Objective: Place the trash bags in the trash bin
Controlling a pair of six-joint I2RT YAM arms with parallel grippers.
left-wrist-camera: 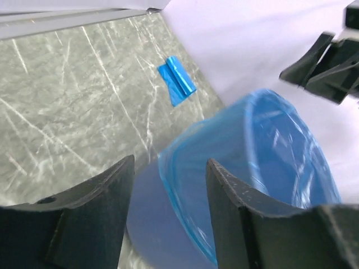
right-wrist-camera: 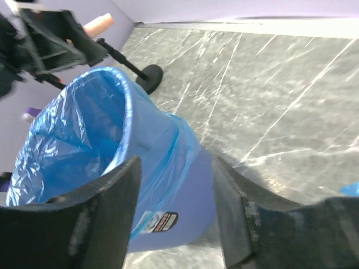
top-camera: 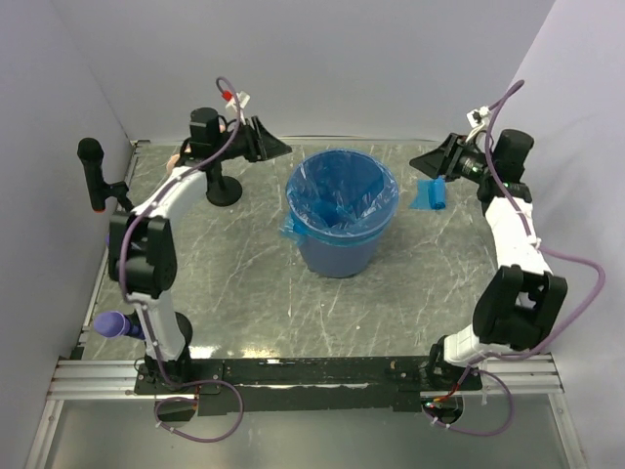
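Seen from above, the trash bin [top-camera: 337,244] stands upright in the middle of the grey marbled surface [top-camera: 244,293]. A translucent blue trash bag [top-camera: 342,191] lines it and is turned out over its rim. A small roll of trash bags [top-camera: 428,193] lies on the surface to the bin's right, apart from it and close under the right hand [top-camera: 427,161]. The left hand [top-camera: 273,145] hovers beyond the bin's left rim, near a black stand [top-camera: 225,188].

In the left wrist view, the left hand is spread with nothing between its fingers [left-wrist-camera: 106,202]. The lined bin shows through the gap, and the roll of trash bags lies farther off on the surface.

In the right wrist view, the right hand is likewise spread and empty. The bin's wall and the bag's draped edge sit just beyond its fingers [right-wrist-camera: 112,207].
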